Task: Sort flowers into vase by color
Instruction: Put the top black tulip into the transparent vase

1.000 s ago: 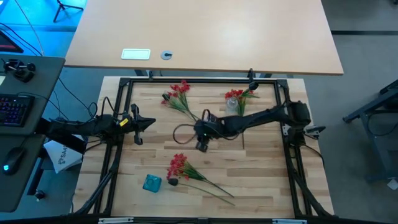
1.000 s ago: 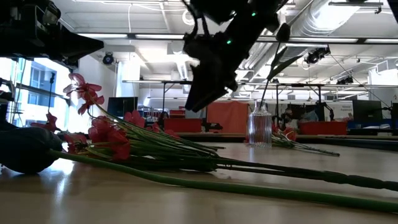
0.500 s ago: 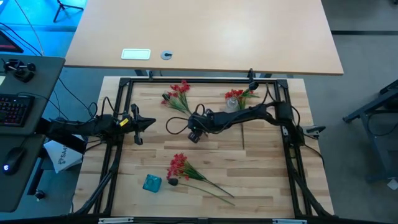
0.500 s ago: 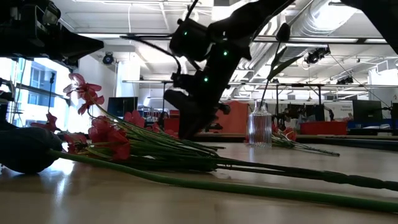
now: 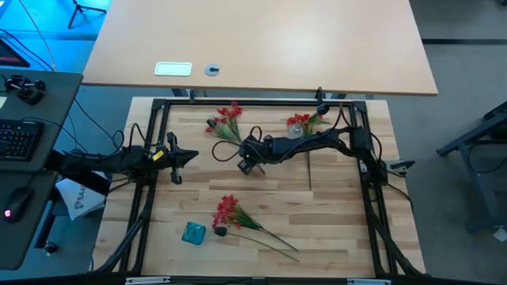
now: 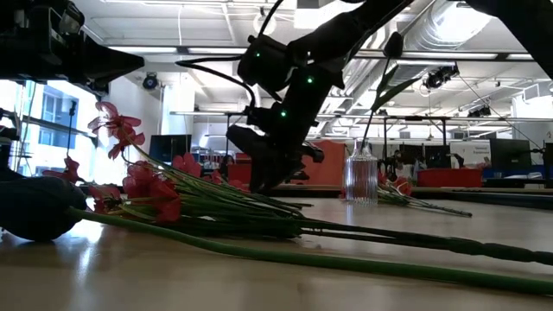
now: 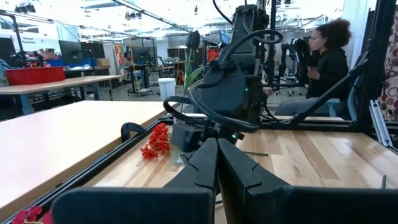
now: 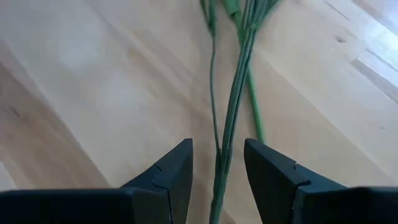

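Observation:
Three lots of red-pink flowers show. One bunch [image 5: 226,119] lies near the far left of the table, and its green stems [image 8: 231,106] run between the fingers of my open right gripper [image 8: 217,163], which stands low over them [image 5: 247,162] without touching. A second bunch [image 5: 230,214] lies flat on the near side. A third [image 5: 299,123] lies beside a clear glass vase [image 6: 361,177] at the far edge. My left gripper [image 5: 178,156] waits shut at the left edge.
A blue object [image 5: 193,232] sits beside the near bunch's blossoms. A black metal frame [image 5: 238,101] runs along the table's edges. A dark cable loops off the right arm [image 6: 216,65]. A person sits beyond the table [image 7: 323,62]. Bare wood lies between the far-left and near bunches.
My right gripper has moved toward the far edge and slightly left, and has come down until its open fingers straddle the stems of the far-left bunch. The flowers have stayed where they were.

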